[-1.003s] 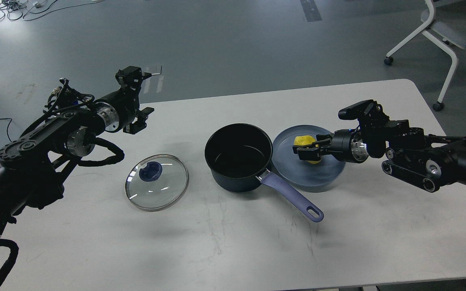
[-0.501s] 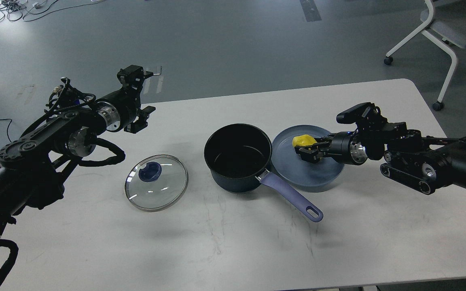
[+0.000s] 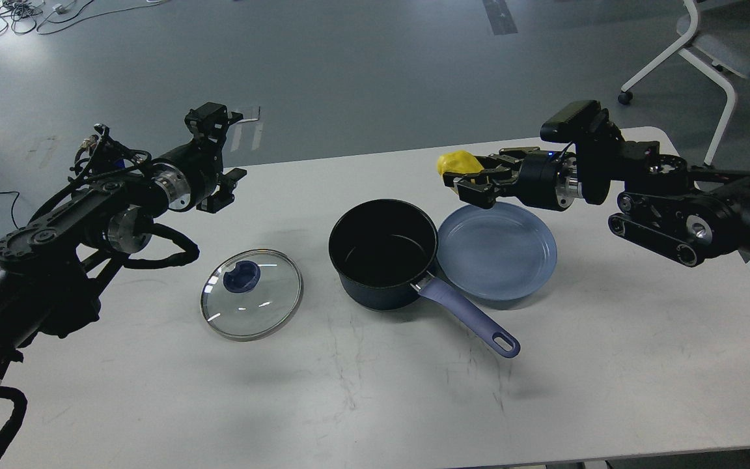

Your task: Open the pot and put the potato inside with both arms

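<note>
A dark pot with a lilac handle stands open in the middle of the white table. Its glass lid with a blue knob lies flat to the left of it. My right gripper is shut on the yellow potato and holds it in the air above the far left edge of the blue plate, to the right of the pot. My left gripper hangs open and empty over the table's far left edge, well above the lid.
The blue plate touches the pot's right side. A white chair stands on the floor at the far right. Cables lie on the floor at the far left.
My right gripper has lifted the potato off the blue plate, up and to the left toward the pot. My left arm has barely moved.
</note>
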`<state>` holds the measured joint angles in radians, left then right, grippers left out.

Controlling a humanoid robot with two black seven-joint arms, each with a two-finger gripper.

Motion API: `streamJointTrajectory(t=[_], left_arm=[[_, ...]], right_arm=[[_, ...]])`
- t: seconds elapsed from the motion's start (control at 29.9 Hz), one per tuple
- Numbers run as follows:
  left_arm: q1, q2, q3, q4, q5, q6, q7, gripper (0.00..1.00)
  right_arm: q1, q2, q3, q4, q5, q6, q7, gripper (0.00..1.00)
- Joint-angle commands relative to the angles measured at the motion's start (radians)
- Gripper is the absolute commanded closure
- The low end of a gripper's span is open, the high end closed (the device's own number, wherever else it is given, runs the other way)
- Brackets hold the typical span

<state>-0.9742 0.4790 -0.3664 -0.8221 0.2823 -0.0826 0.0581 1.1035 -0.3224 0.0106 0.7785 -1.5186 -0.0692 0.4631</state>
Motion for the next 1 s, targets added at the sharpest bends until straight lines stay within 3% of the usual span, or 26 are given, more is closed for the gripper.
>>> streamJointTrajectory(t=[0.0, 0.17, 0.23, 0.27, 0.3, 0.33, 0.37, 0.74, 0.94, 0.97], left_arm=[[0.0, 0.009, 0.001, 0.0, 0.0, 0.0, 0.0, 0.02], [0.0, 0.018, 0.001, -0.002, 0.0, 0.0, -0.001, 0.02], [0.002, 0.021, 0.001, -0.002, 0.0, 0.0, -0.001, 0.02], [0.002, 0.021, 0.001, -0.002, 0.0, 0.0, -0.001, 0.02], [0.0, 0.021, 0.001, -0.002, 0.0, 0.0, -0.001, 0.02], [0.0, 0.021, 0.001, -0.002, 0.0, 0.0, -0.001, 0.02], [0.0, 0.021, 0.001, 0.0, -0.002, 0.0, -0.001, 0.02], [0.005, 0.018, -0.016, 0.0, -0.011, -0.005, 0.002, 0.02], [0.009, 0.015, -0.048, -0.002, -0.022, -0.012, -0.021, 0.02], [0.026, 0.016, -0.089, -0.003, -0.029, -0.023, -0.029, 0.02]], right_arm=[[0.016, 0.066, -0.006, -0.002, -0.002, -0.001, 0.018, 0.59], [0.01, 0.166, -0.02, -0.042, -0.002, 0.005, 0.019, 0.56], [0.006, 0.21, -0.049, -0.07, -0.002, 0.005, 0.019, 0.43], [0.006, 0.21, -0.049, -0.07, -0.002, 0.005, 0.019, 0.43], [0.003, 0.221, -0.061, -0.079, -0.002, 0.003, 0.019, 0.3], [-0.001, 0.224, -0.076, -0.079, -0.002, 0.0, 0.019, 0.06], [-0.001, 0.224, -0.084, -0.079, -0.002, 0.0, 0.019, 0.0], [0.001, 0.204, -0.003, -0.082, 0.09, -0.003, 0.006, 0.0], [-0.007, 0.183, 0.213, 0.001, 0.598, 0.064, -0.04, 0.0], [-0.01, 0.155, 0.244, 0.034, 0.736, 0.112, -0.07, 0.0]])
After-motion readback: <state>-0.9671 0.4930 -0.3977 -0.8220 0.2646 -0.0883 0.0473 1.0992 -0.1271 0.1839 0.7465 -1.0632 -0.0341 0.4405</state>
